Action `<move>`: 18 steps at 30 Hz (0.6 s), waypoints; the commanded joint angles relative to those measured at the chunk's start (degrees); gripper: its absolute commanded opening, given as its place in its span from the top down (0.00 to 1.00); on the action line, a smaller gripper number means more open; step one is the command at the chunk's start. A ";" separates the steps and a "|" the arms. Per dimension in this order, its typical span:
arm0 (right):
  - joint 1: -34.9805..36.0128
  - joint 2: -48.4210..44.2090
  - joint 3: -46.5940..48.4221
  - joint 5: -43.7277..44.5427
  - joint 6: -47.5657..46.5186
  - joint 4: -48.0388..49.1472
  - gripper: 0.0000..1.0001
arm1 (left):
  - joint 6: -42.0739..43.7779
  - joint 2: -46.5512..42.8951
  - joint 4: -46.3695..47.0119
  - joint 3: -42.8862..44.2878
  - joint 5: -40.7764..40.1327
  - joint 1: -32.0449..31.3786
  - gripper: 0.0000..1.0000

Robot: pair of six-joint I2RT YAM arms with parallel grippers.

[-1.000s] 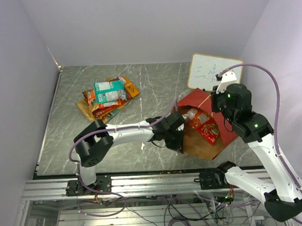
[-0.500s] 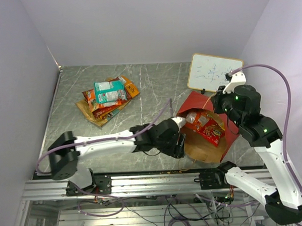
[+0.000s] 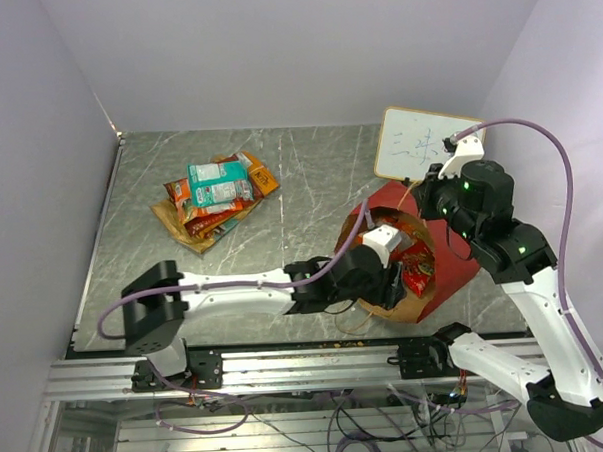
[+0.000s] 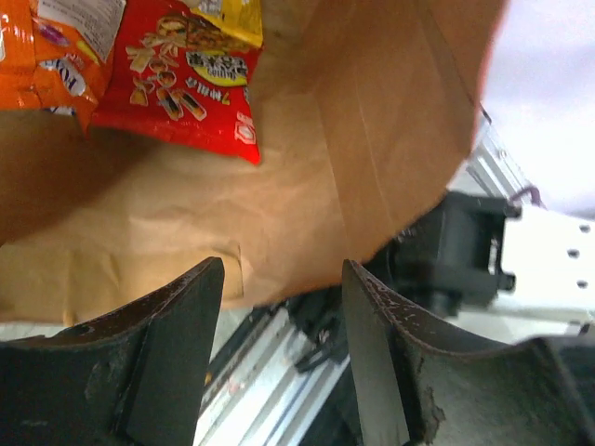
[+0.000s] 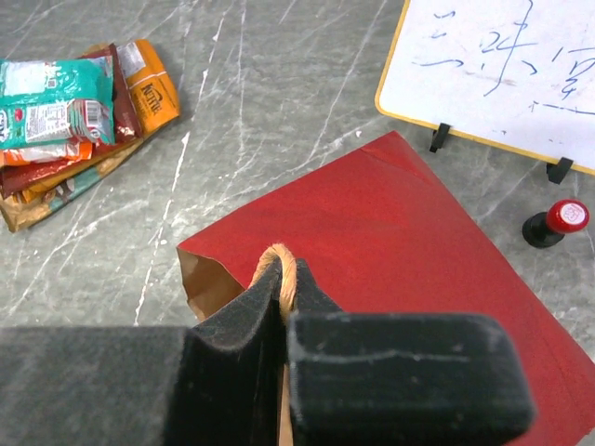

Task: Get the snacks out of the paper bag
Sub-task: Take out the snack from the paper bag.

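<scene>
The paper bag lies at about 4 o'clock on the bench, with its mouth turned toward the left arm. The right tool is pinched tight on the thin orange cord handle, holding the upper lip up so the mouth gapes. The left tool is spread wide and empty. Its dark, scuffed fingers sit at the mouth, over the kraft floor. At 11 o'clock in its wrist view a red packet and an orange packet overlap deeper in the bag. A pile of removed snacks sits at 10 o'clock on the bench.

The step in hand looks like reaching in for the next packet. To do it well, the left tool should probably run low along the floor toward 11 o'clock and close on the near corner of the red packet, taking care not to catch the paper beneath it. The right tool should hold the cord taut so the wall does not sag.

The kraft inside is matte, thin and creased, and it will likely buckle if pushed. The packets are glossy film, flat and pillow-like, and are likely to slip. A sealed edge would probably give the firmest hold.
</scene>
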 commanded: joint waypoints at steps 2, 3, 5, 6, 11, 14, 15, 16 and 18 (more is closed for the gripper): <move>0.27 0.87 3.02 -0.04 1.16 3.45 1.00 | -7.01 6.23 12.34 2.59 -4.38 2.07 0.36; 0.32 1.11 3.37 -0.33 1.04 3.73 1.00 | -9.26 6.58 15.50 0.97 -5.07 2.55 0.37; 0.28 1.66 3.99 -0.48 0.76 3.61 1.00 | -14.48 7.25 20.78 -2.57 -5.69 3.18 0.41; 0.27 1.92 4.21 -0.40 0.67 3.48 1.00 | -16.89 7.70 21.46 -3.29 -5.83 3.27 0.43; 0.27 1.47 3.02 -0.46 -0.10 4.30 1.00 | -30.71 9.40 17.31 -4.47 -4.83 4.79 0.55; 0.27 1.69 2.67 -0.57 -0.45 4.17 1.00 | -38.73 11.13 17.28 -5.21 -6.14 5.25 0.53; 0.27 1.75 2.67 -0.46 -0.55 4.03 1.00 | -40.59 11.99 17.54 -5.23 -6.57 5.25 0.52; 0.27 1.76 2.63 -0.34 -0.63 3.95 1.00 | -41.99 12.96 17.47 -5.00 -7.07 5.25 0.51; 0.27 1.63 2.47 -0.14 -0.89 3.79 1.00 | -43.95 14.78 16.73 -4.27 -8.37 5.25 0.48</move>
